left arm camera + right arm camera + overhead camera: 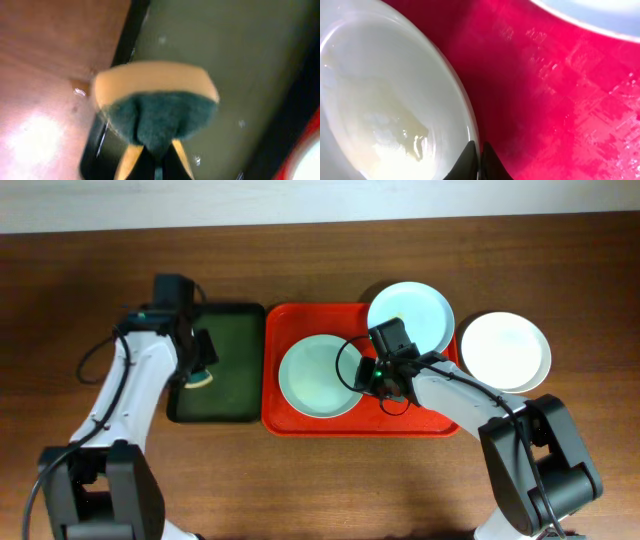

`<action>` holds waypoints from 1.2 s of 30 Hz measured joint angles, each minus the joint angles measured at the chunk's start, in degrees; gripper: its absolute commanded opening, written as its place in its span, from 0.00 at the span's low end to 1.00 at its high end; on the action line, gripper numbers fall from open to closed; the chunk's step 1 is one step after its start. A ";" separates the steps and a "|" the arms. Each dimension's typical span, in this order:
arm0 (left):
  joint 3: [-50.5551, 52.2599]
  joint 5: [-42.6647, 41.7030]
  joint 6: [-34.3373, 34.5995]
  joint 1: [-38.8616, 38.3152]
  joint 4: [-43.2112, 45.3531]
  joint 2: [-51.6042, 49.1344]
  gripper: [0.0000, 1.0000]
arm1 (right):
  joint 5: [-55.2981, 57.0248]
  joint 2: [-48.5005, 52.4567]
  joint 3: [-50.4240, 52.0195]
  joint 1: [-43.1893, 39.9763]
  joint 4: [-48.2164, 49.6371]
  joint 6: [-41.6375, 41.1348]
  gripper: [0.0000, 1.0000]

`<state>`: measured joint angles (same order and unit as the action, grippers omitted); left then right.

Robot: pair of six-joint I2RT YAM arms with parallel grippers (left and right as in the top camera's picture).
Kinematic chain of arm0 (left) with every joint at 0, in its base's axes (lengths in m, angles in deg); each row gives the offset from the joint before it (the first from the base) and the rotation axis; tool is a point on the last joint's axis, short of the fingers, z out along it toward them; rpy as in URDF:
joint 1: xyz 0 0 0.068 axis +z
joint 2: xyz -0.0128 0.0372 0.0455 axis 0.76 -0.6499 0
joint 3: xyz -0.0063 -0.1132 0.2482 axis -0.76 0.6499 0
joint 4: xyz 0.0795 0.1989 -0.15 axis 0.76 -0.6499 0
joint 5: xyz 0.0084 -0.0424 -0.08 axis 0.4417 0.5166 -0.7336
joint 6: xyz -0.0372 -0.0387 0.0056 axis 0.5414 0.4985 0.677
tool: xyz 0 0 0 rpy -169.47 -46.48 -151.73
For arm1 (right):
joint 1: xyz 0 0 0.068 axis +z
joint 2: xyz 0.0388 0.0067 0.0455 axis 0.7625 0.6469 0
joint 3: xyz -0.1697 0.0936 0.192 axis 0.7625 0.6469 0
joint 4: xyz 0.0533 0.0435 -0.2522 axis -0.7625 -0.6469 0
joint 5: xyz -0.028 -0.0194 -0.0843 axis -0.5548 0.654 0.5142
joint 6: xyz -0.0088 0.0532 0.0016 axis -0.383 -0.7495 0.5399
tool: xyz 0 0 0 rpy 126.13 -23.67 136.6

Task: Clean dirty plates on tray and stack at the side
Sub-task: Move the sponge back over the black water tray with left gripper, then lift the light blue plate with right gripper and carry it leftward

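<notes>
The right gripper (480, 152) has its two dark fingers drawn almost together, with only a thin slit between them. They pinch the right-hand rim of the mint green plate (380, 95): one finger lies over the inside of the plate, the other over the tray. A pale yellowish smear (405, 135) sits on the plate floor just left of the fingertips.

That plate lies flat in the left half of the red tray (560, 90), whose textured bare floor fills the centre and right of the right wrist view. In the upper right corner of that view is the edge of the pale blue plate (410, 315). Overhead it sits at the tray's upper right corner, partly over the rim, just above the right wrist. The white plate (505, 350) rests on the wooden table (300, 490) just right of the tray, beside the blue one. The right forearm crosses the tray's lower right part.

The left gripper (155, 159), in the left part of the overhead frame, is clamped on a sponge (155, 100) with a yellow layer and a dark green scouring face. It hangs above the left edge of the dark green tray (235, 395), which lies beside the red tray's left side.
</notes>
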<state>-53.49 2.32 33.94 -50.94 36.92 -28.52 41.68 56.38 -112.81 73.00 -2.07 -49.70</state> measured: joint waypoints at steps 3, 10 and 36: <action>7.69 -1.11 -0.61 0.00 5.64 -0.11 0.00 | 0.00 0.04 0.00 0.00 -0.09 0.00 0.06; 11.04 -2.49 -1.07 0.00 10.54 -2.23 0.00 | -0.02 0.04 0.00 0.00 -0.11 0.02 0.06; 11.13 -2.86 -2.12 0.00 11.47 -4.90 0.00 | -4.74 -10.32 -15.89 0.00 -20.85 5.22 0.04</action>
<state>-42.37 -0.55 31.82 -50.94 48.40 -33.41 36.94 46.06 -128.70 73.00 -22.92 -44.48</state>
